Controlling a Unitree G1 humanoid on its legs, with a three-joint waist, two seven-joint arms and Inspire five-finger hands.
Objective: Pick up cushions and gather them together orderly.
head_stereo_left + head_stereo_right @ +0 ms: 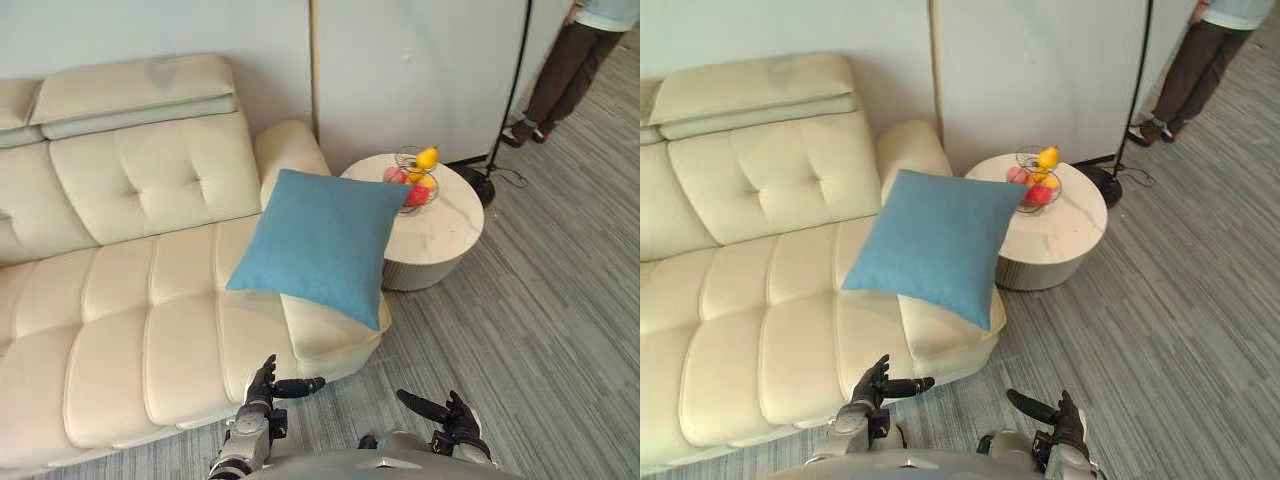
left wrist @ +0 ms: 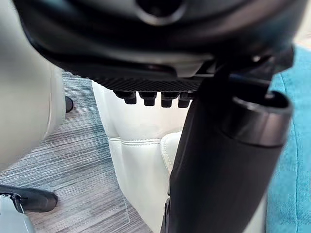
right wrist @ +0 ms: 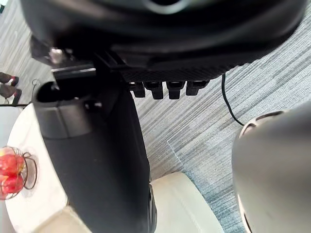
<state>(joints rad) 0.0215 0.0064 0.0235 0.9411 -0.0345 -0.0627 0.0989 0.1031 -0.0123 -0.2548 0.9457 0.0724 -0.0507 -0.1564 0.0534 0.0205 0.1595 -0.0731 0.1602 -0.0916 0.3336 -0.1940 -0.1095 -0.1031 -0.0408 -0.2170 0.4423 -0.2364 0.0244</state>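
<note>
A plain teal-blue cushion (image 1: 320, 245) against a cream sofa (image 1: 130, 300) with tufted, panelled upholstery; a white, faintly veined table (image 1: 450, 235) bearing red and yellow fruit (image 1: 418, 193); grey floor (image 1: 540, 340) in fine stripes; a person (image 1: 565, 60) in dark brown trousers, pale blue top.

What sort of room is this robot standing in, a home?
Probably a living room or lounge, perhaps a staged one: a cream sofa with a blue cushion, and beside it a round side table holding a fruit basket.
</note>
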